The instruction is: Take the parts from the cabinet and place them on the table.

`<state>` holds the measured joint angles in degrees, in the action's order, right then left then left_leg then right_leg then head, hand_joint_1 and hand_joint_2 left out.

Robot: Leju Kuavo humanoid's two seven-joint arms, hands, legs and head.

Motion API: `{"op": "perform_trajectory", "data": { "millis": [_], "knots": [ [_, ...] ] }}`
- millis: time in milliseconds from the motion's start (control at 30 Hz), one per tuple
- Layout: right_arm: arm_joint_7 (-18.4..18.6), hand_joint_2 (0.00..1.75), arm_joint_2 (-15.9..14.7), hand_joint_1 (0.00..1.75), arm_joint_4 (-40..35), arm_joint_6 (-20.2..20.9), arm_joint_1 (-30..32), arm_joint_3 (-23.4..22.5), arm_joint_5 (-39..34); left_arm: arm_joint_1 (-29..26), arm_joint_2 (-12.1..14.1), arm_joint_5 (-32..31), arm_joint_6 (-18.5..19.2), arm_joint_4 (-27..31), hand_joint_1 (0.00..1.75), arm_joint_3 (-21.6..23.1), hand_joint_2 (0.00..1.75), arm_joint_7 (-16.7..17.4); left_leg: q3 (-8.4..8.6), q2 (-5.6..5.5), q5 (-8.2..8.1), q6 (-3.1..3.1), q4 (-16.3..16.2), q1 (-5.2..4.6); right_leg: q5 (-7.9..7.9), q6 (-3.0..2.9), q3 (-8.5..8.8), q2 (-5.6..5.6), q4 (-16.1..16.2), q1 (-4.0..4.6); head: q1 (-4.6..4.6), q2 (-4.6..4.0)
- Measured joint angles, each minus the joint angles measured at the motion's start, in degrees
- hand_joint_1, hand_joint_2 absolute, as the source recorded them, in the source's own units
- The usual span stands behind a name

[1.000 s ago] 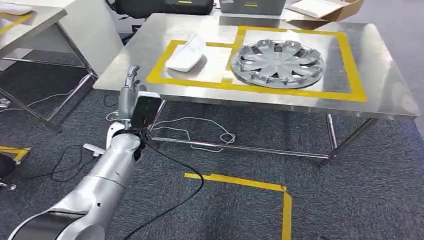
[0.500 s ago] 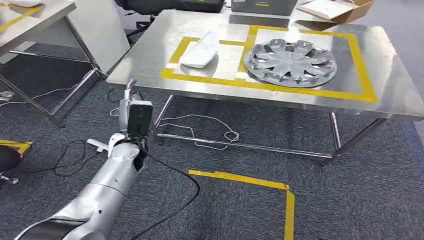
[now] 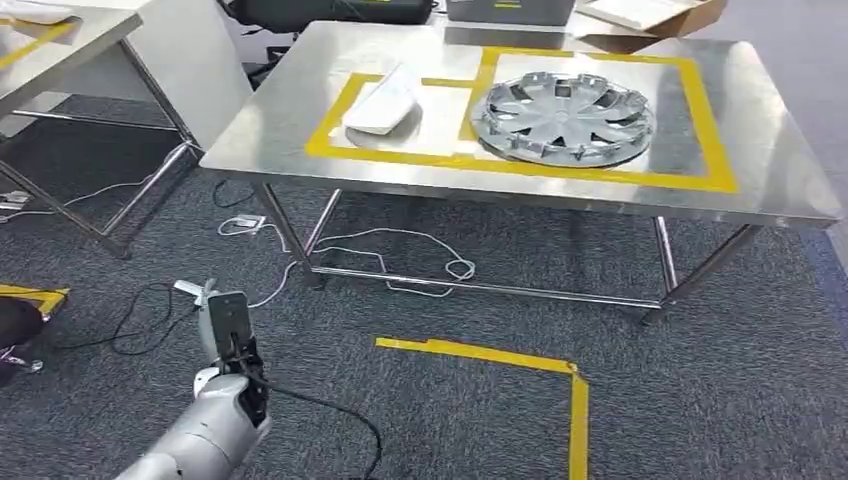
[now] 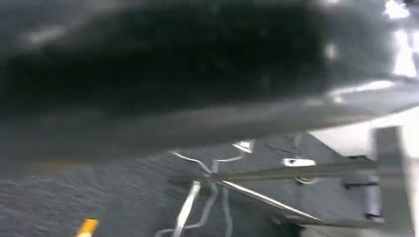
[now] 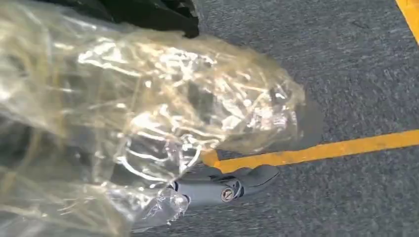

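Note:
A white moulded part lies in the left yellow-taped box on the steel table. A silver wheel cover lies in the right taped box. My left arm hangs low over the carpet, well short of the table. Its black wrist box hides the hand's fingers, and the upper part of the left wrist view is a dark blur. My right hand holds a crumpled clear plastic bag with something dark inside. The bag covers most of the hand, and one grey finger sticks out under it.
Cables and a white plug lie on the grey carpet under and beside the table. Yellow floor tape marks a corner in front of it. A second table stands at the far left, and boxes sit behind.
My left arm has dropped from beside the table's near-left edge down toward the floor. Its raised fingers have gone out of sight behind the wrist box. The view shifted slightly.

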<state>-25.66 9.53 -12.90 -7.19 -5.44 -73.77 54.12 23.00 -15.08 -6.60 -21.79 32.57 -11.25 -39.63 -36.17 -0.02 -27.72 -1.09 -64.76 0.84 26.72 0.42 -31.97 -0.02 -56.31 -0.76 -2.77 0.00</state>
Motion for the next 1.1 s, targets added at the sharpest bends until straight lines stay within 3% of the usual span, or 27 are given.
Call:
{"op": "perform_trajectory", "data": {
  "millis": [33, 67, 200, 233, 267, 333, 367, 400, 433, 467, 500, 533, 567, 600, 700, 733, 767, 800, 867, 900, 933, 967, 1000, 1033, 1067, 1100],
  "knots": [
    [0.0, 0.0, 0.0, 0.0, 0.0, 0.0, -0.1, 0.0, 0.0, 0.0, 0.1, -0.1, -0.2, -0.4, 0.0, -0.3, 0.0, 0.0, 2.43, -0.44, 1.66, -0.02, 4.5, 0.2, 0.05, 0.35, -0.02, 0.15, -0.1, -0.02, 0.04, 0.0],
    [0.0, 0.0, 0.0, 0.0, 0.0, 0.0, -0.3, 0.0, -0.1, 0.0, 0.2, -0.2, -0.5, -1.0, 0.0, -0.7, 0.0, 0.0, 3.68, -1.02, 1.07, 0.06, 6.6, 0.06, 0.23, 0.85, -0.32, 0.25, -0.4, 0.36, 0.0, 0.0],
    [0.0, 0.0, 0.1, 0.0, 0.0, 0.0, -0.3, -0.1, -0.3, -0.4, 0.4, -0.7, -0.9, -2.4, 0.0, -1.3, 0.0, -0.2, 3.39, -0.49, 1.21, 1.96, 7.2, -0.29, -0.34, 2.32, -0.62, 0.74, -0.1, -0.05, 0.06, 0.0],
    [0.0, 0.0, 0.1, 0.0, 0.0, 0.0, -0.3, -0.1, -0.5, -0.4, 0.4, -0.7, -0.9, -2.5, 0.0, -1.4, 0.0, -0.2, 3.39, -0.04, 1.49, 2.45, 7.4, -0.09, 0.45, 2.51, -1.31, 0.6, -0.9, -0.19, 0.13, 0.0],
    [0.0, 0.0, 0.1, 0.0, 0.0, 0.0, -0.3, -0.3, -0.5, -0.4, 0.3, -0.7, -0.8, -2.7, 0.0, -1.6, 0.0, -0.3, 3.3, 0.03, 1.55, 2.87, 7.4, -0.12, 2.43, 2.62, -2.44, 0.39, -3.3, -0.17, 0.52, 0.0],
    [0.0, 0.0, 0.1, 0.0, 0.0, 0.1, -0.3, -0.4, -0.6, -0.8, 0.3, -0.7, -0.7, -3.2, 0.0, -2.0, 0.0, -0.4, 3.09, 0.64, 1.66, 3.23, 7.4, -0.33, 7.12, 2.74, -6.47, 0.41, -12.5, -0.15, 0.52, 0.0],
    [0.0, 0.0, 0.1, 0.0, 0.0, 0.1, -0.3, -0.4, -0.7, -1.1, 0.3, -0.7, -0.7, -3.3, 0.0, -2.1, 0.0, -0.4, 2.99, 0.99, 1.71, 3.31, 7.4, -0.5, 8.61, 2.84, -8.37, 0.4, -16.7, -0.15, 0.57, 0.0],
    [0.0, 0.0, 0.1, 0.0, 0.0, 0.1, -0.2, -0.4, -0.7, -1.6, 0.3, -0.6, -0.7, -3.4, 0.0, -2.3, 0.0, -0.4, 2.93, 1.29, 1.73, 3.35, 7.4, -0.64, 8.74, 2.8, -9.12, 0.39, -18.4, -0.15, 0.5, 0.0],
    [-0.1, 0.0, 0.1, 0.0, 0.0, 0.2, -0.1, -0.5, -0.9, -2.0, 0.4, -0.6, -0.7, -3.4, 0.0, -2.5, 0.0, -0.4, 2.92, 1.6, 1.74, 3.35, 7.4, -0.76, 7.72, 2.67, -8.51, 0.36, -17.5, -0.14, 0.57, 0.0],
    [-0.1, 0.0, 0.1, 0.0, 0.0, 0.2, -0.1, -0.5, -1.0, -2.4, 0.4, -0.6, -0.9, -3.4, 0.0, -2.7, 0.0, -0.4, 2.93, 1.9, 1.74, 3.35, 7.4, -0.88, 5.7, 2.46, -6.62, 0.28, -14.1, -0.09, 0.54, 0.0],
    [-0.1, 0.0, 0.1, 0.0, 0.0, 0.2, 0.0, -0.5, -1.0, -2.7, 0.4, -0.6, -0.9, -3.4, 0.0, -3.0, 0.0, -0.5, 2.98, 2.23, 1.74, 3.35, 7.4, -1.0, 3.26, 2.1, -3.69, -0.14, -8.8, 0.06, 0.54, 0.0],
    [-0.1, 0.0, 0.1, 0.0, 0.0, 0.2, -0.1, -0.5, -1.1, -2.9, 0.6, -0.6, -0.9, -3.4, 0.0, -3.3, 0.0, -0.5, 3.05, 2.56, 1.75, 3.33, 7.4, -1.1, 1.44, 1.59, -0.58, -1.39, -3.4, 0.28, 0.54, 0.0],
    [-0.1, 0.0, 0.1, 0.0, 0.0, 0.2, -0.3, -0.6, -1.2, -3.1, 0.8, -0.5, -0.8, -3.3, 0.0, -3.7, 0.0, -0.5, 3.05, 2.92, 1.72, 3.15, 7.3, -1.44, 2.16, 1.11, 0.84, -3.77, -0.4, 0.85, 0.54, 0.0],
    [-0.2, 0.0, 0.1, 0.0, 0.0, 0.3, -0.6, -0.6, -1.3, -3.5, 1.2, -0.5, -0.5, -3.2, 0.0, -4.1, 0.0, -0.6, 2.97, 3.19, 1.66, 2.78, 7.2, -1.56, 1.7, 0.97, 1.26, -2.99, -0.3, 0.77, 0.39, 0.0],
    [-0.2, 0.0, 0.2, 0.0, 0.0, 0.3, -0.1, -0.7, -1.5, -4.3, 1.6, -0.5, -0.1, -3.1, 0.0, -5.0, 0.0, -0.7, 3.21, 4.39, 1.82, 1.97, 7.3, -1.43, 1.31, 0.33, 0.37, -1.7, -0.1, 0.93, 0.41, 0.0],
    [-0.2, 0.0, 0.3, 0.0, 0.0, 0.3, -0.1, -0.8, -1.5, -4.5, 1.7, -0.5, -0.1, -2.9, 0.0, -5.2, 0.0, -0.7, 2.97, 3.85, 1.38, 1.54, 6.9, -1.26, 0.8, -0.07, 1.1, -1.43, 0.4, 0.4, 0.48, 0.0],
    [-0.2, 0.0, 0.3, 0.0, 0.0, 0.3, -0.1, -0.8, -1.5, -4.6, 1.9, -0.6, -0.1, -2.9, 0.0, -5.3, 0.0, -0.7, 2.47, 2.15, -0.11, 1.0, 5.5, -1.12, 0.53, -0.35, 1.04, -1.06, 0.4, 0.34, 0.06, 0.0],
    [-0.2, 0.0, 0.3, 0.0, 0.0, 0.3, -0.2, -0.9, -1.5, -4.7, 2.0, -0.6, -0.2, -2.8, 0.0, -5.4, 0.0, -0.7, 1.14, 1.16, -2.66, 0.68, 2.0, -0.9, 0.32, -0.69, 0.82, -0.75, 0.4, 0.3, 0.02, 0.0],
    [-0.2, 0.0, 0.4, 0.0, 0.0, 0.6, -0.2, -0.9, -1.7, -5.4, 2.5, -0.6, -0.6, -2.8, 0.0, -5.9, 0.0, -0.7, -2.54, 0.68, -6.95, 0.15, -7.1, -0.6, 0.15, -0.78, 0.6, 0.43, 0.3, 0.27, 0.11, 0.0],
    [-0.2, 0.0, 0.4, 0.0, 0.0, 0.7, -0.2, -0.9, -1.9, -5.9, 2.7, -0.2, -0.5, -2.8, 0.0, -6.2, 0.0, -0.7, -3.66, 0.65, -7.52, 0.01, -9.7, -0.51, 0.1, -0.73, 0.54, 1.07, 0.3, 0.26, 0.04, 0.0],
    [-0.3, 0.0, 0.4, 0.0, 0.0, 0.8, -0.1, -1.0, -2.1, -6.6, 3.2, 0.8, 0.0, -2.8, 0.0, -7.0, 0.0, -0.7, -3.47, 0.63, -6.65, -0.04, -9.5, -0.42, 0.05, -0.66, 0.56, 1.78, 0.3, 0.23, 0.09, 0.0],
    [-0.4, 0.0, 0.4, 0.0, 0.0, 0.8, -0.1, -1.2, -2.3, -7.4, 3.4, 1.6, 0.2, -2.6, 0.0, -7.9, 0.0, -0.7, -2.34, 0.57, -4.75, -0.02, -7.2, -0.32, 0.02, -0.6, 0.56, 2.46, 0.3, 0.21, 0.04, 0.0],
    [-0.4, 0.0, 0.5, 0.0, 0.0, 0.8, -0.1, -1.4, -2.6, -8.4, 3.8, 1.7, 0.3, -2.2, 0.0, -9.0, 0.0, -0.7, -0.17, 0.26, -2.15, 0.06, -2.9, -0.23, -0.05, -0.49, 0.62, 3.31, 0.3, 0.17, 0.11, 0.0],
    [-0.5, 0.0, 0.6, 0.0, 0.0, 0.8, -0.1, -1.4, -2.7, -9.4, 4.3, 1.3, 0.5, -2.0, 0.0, -10.2, 0.0, -0.7, 2.33, -0.78, 0.28, 0.19, 2.1, -0.13, -0.1, -0.36, 0.67, 4.08, 0.3, 0.12, 0.09, 0.0],
    [-0.5, 0.0, 0.6, 0.0, 0.0, 0.8, -0.2, -1.4, -2.8, -10.1, 5.0, 0.9, 0.9, -1.9, 0.0, -11.9, 0.0, -0.7, 4.06, -3.38, 1.34, 0.36, 5.8, 0.08, -0.19, -0.12, 0.58, 4.71, 0.3, 0.05, 0.04, 0.0],
    [-0.6, 0.0, 0.7, 0.0, 0.0, 0.8, -0.3, -1.5, -2.9, -10.9, 5.6, 1.2, 1.6, -1.8, 0.0, -13.4, 0.0, -0.7, 5.0, -3.84, 0.71, 0.74, 7.9, 0.13, -0.04, 0.37, 0.23, 5.59, 0.0, 0.37, 0.15, 0.0]
  ]
}}
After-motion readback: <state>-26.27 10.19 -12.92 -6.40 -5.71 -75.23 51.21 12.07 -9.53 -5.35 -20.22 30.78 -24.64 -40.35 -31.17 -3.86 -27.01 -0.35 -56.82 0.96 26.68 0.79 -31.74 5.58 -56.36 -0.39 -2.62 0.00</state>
